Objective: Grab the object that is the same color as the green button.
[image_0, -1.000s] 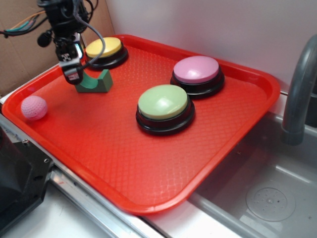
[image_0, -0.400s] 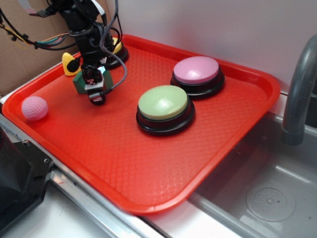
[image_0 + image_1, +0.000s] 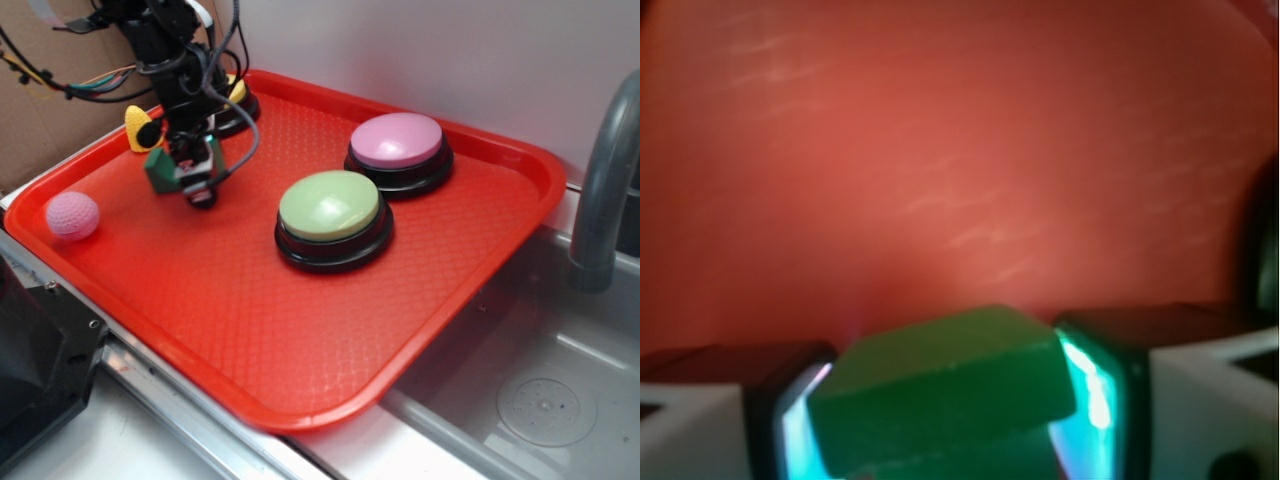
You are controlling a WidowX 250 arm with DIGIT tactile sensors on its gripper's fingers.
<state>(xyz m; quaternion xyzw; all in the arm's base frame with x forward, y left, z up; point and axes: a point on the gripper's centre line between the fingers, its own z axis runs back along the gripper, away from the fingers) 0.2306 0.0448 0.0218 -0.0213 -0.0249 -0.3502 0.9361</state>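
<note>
The object, a small dark green block (image 3: 157, 172), sits on the red tray (image 3: 250, 300) near its far left corner. My gripper (image 3: 192, 178) is down over it, hiding most of it in the exterior view. In the wrist view the block (image 3: 950, 385) fills the gap between my two fingers, and both pads press its sides, so the gripper (image 3: 945, 410) is shut on it. The green button (image 3: 329, 205), a pale green dome on a black base, stands mid-tray to the right, apart from the gripper.
A pink ball (image 3: 72, 215) lies at the tray's left edge. A yellow cone (image 3: 137, 125) lies just behind the gripper. The yellow button (image 3: 237, 95) is mostly hidden by the arm. A pink button (image 3: 397, 140) stands behind the green one. A faucet (image 3: 600, 180) and sink (image 3: 540, 400) are on the right.
The gripper moved from the block's left side onto it and came down round it. The jaws have closed against the block, which shifted slightly. The yellow cone came into view.
</note>
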